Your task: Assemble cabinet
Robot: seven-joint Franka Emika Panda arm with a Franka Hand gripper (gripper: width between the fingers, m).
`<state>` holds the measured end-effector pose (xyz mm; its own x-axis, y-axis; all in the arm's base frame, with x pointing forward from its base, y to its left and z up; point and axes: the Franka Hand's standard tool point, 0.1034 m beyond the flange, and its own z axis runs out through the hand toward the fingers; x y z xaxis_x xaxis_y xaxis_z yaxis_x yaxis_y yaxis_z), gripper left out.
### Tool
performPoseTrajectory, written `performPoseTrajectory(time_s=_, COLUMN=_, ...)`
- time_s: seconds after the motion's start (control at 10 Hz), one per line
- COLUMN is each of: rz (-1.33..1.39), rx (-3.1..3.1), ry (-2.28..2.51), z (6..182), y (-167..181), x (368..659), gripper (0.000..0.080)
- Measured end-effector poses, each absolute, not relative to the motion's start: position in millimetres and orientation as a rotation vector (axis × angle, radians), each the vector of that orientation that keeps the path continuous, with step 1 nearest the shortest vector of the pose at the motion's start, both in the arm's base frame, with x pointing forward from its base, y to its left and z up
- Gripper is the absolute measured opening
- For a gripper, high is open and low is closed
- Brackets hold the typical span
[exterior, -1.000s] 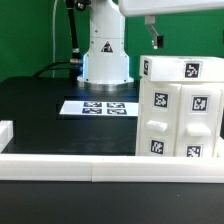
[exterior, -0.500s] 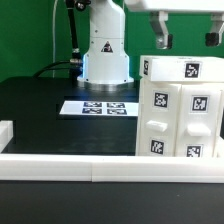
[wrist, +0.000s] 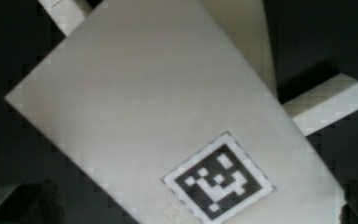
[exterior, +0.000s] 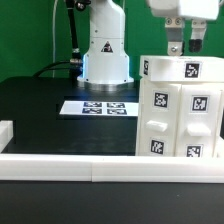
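Observation:
The cabinet (exterior: 180,110) is a tall white box with several black-and-white tags, standing at the exterior view's right on the black table. My gripper (exterior: 187,42) hangs just above its top face, near the back edge. The two fingers (exterior: 176,44) stand apart with nothing between them. In the wrist view the cabinet's flat white top (wrist: 140,110) fills most of the picture, seen close from above, with one tag (wrist: 220,180) on it.
The marker board (exterior: 98,107) lies flat on the table in front of the robot's white base (exterior: 105,55). A long low white rail (exterior: 70,165) runs along the front edge, with a short piece (exterior: 5,130) at the exterior view's left.
The gripper has stayed over the cabinet's top. The cabinet has not moved.

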<state>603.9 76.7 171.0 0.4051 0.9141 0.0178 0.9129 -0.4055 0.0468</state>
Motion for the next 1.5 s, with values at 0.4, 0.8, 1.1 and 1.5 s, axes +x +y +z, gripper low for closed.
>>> performPoseTrajectory(time_s=0.4, rz=0.014, rx=2.222, ry=2.135, z=168.2, y=71, x=602, gripper=0.0797)
performPoseTrajectory(time_s=0.8, rz=-0.019, rx=2.139, ry=2.221, z=159.7, y=69, x=597, gripper=0.0797)
performPoseTrajectory(time_s=1.1, rz=-0.024, rx=2.156, ry=2.207, z=157.5, y=69, x=596, gripper=0.0674)
performPoseTrajectory(time_s=1.5, rz=-0.022, rx=2.227, ry=2.136, z=157.1, y=68, x=596, gripper=0.0558)
